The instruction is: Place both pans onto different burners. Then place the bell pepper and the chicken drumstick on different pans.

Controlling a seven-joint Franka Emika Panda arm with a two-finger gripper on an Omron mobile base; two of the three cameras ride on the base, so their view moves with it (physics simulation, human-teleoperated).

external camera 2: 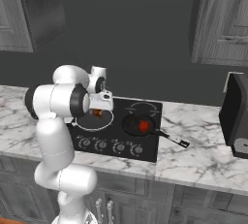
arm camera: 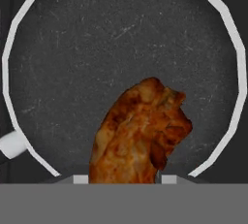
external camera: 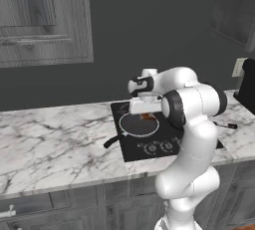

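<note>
My gripper [external camera: 145, 112] [external camera 2: 99, 108] [arm camera: 124, 178] is shut on the chicken drumstick [external camera: 147, 117] [external camera 2: 97, 113] [arm camera: 140, 138], an orange-brown meat piece hanging just over the pale-rimmed pan [external camera: 135, 126] [external camera 2: 101, 121] [arm camera: 121, 58]. That pan sits on a left burner of the black cooktop [external camera: 149, 149] [external camera 2: 145, 148], its handle [external camera: 110, 142] pointing left. In the right base view a second dark pan [external camera 2: 131, 123] rests on a right burner with the red bell pepper [external camera 2: 143, 126] inside and its handle [external camera 2: 173, 139] reaching right. My arm hides this pan in the left base view.
A row of knobs [external camera 2: 110, 145] [external camera: 159, 147] lines the cooktop's front. A dark appliance [external camera 2: 236, 116] [external camera: 247, 92] stands on the marble counter [external camera: 55, 144] at the right. Wall cabinets [external camera: 45, 20] [external camera 2: 225, 19] hang above.
</note>
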